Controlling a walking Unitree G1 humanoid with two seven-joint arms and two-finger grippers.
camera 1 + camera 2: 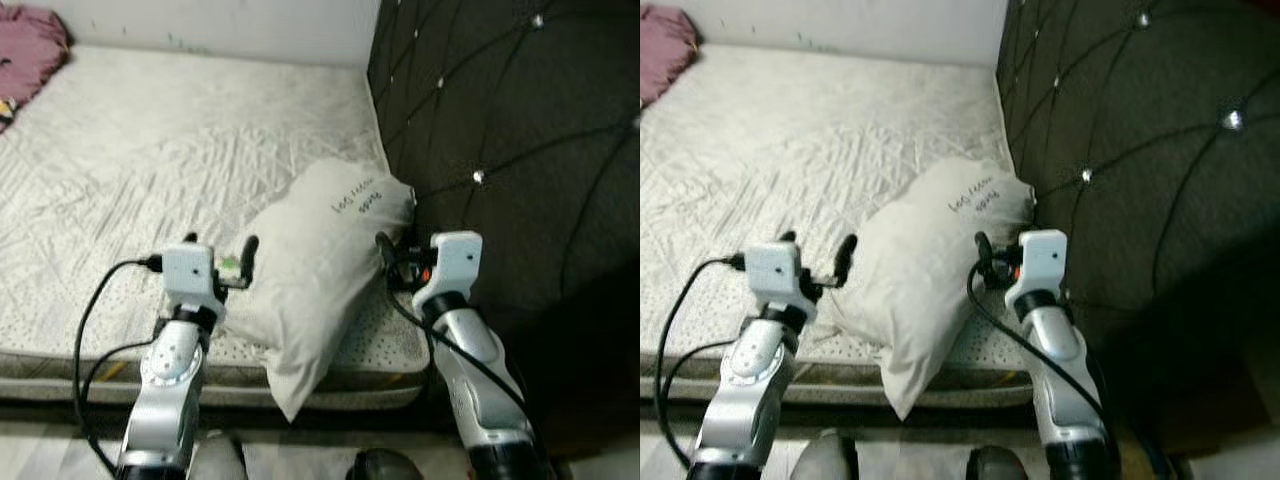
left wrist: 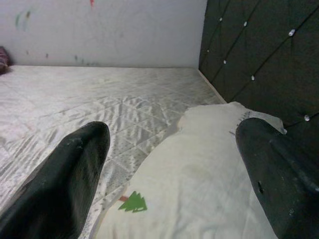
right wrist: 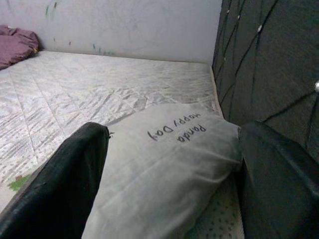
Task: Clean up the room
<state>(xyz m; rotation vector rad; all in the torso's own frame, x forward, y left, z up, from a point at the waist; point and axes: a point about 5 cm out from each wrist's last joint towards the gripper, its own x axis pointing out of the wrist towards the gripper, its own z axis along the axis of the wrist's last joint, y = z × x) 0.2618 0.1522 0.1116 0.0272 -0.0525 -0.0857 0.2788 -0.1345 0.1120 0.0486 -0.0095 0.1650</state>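
Note:
A white pillow (image 1: 320,270) with handwriting on it lies on the mattress (image 1: 150,150), one corner hanging over the near edge, its far end against the dark headboard (image 1: 500,130). My left gripper (image 1: 220,247) is open at the pillow's left side, one finger above its edge. In the left wrist view the pillow (image 2: 199,174), with a small green tree mark, lies ahead between the spread fingers (image 2: 65,189). My right gripper (image 1: 395,255) is open at the pillow's right side, close to the headboard. Through the right wrist camera the pillow (image 3: 164,149) sits between the wide-apart fingers (image 3: 60,189).
A crumpled pink blanket (image 1: 30,50) lies at the mattress's far left corner by the white wall (image 1: 220,25). The tufted headboard runs along the right. Black cables hang from both arms. The mattress edge is just in front of me.

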